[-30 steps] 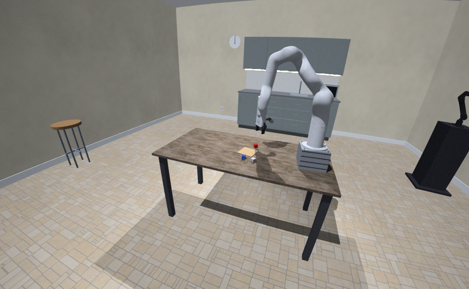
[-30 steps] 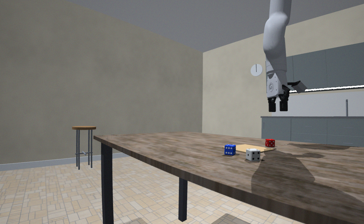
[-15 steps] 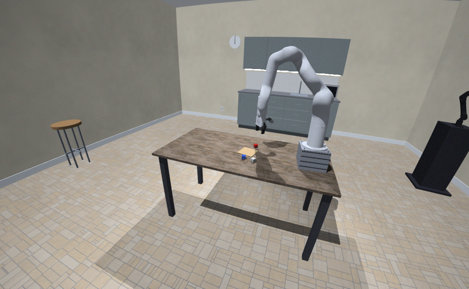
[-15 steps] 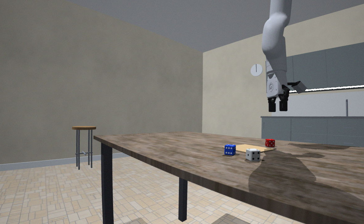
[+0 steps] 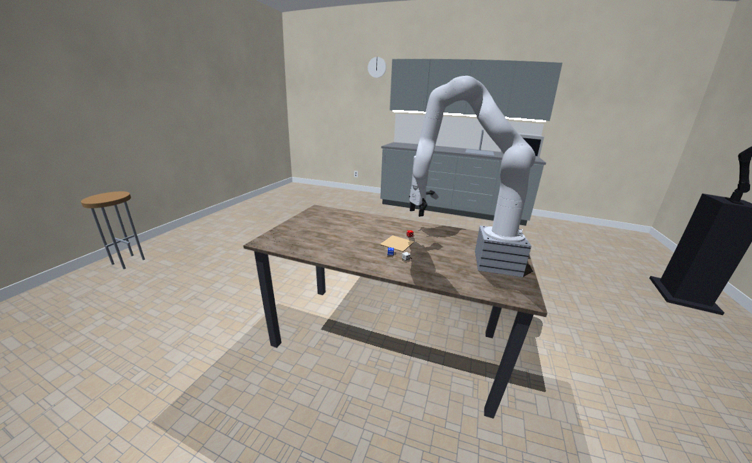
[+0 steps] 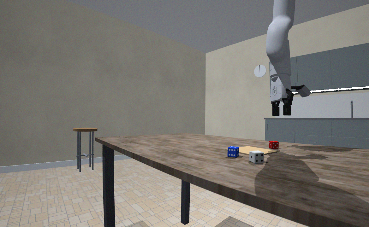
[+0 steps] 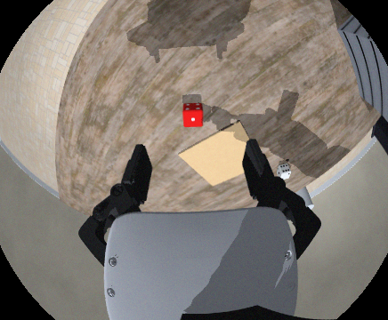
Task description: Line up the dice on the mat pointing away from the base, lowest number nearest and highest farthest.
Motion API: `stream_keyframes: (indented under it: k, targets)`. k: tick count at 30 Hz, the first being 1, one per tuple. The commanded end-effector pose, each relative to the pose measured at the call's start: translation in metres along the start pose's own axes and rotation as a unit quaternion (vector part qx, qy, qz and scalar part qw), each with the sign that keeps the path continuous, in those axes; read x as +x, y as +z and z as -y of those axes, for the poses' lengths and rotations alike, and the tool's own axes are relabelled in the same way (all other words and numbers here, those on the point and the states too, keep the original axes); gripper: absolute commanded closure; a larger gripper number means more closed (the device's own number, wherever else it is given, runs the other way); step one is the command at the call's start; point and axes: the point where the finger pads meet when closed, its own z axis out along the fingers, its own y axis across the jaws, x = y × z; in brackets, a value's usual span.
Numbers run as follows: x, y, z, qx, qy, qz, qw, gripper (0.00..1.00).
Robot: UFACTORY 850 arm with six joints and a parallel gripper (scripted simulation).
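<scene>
Overhead, one wide-open, empty pincer (image 6: 281, 110) hangs above three dice (image 6: 256, 156) and one mat (image 6: 251, 149).

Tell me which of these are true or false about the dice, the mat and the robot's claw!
1. All three dice sit on the mat. False: the red die, blue die and white die all rest on the table beside it.
2. The gripper is open and holds nothing. True.
3. The gripper touches the red die. False: it hangs high above the table.
4. The blue die shows six dots on one side. True.
</scene>
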Motion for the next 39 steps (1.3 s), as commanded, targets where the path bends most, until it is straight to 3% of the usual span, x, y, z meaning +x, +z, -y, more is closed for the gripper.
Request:
stream_keyframes:
  k: [1,9,21,39]
  targets:
    - [-0.001,0.016,0.001,0.001,0.0,0.0,1.0,0.0]
    - [-0.002,0.049,0.002,0.001,0.0,0.0,1.0,0.0]
    - [-0.002,0.076,0.003,0.001,0.0,0.0,1.0,0.0]
    - [-0.003,0.087,0.003,0.001,0.0,0.0,1.0,0.0]
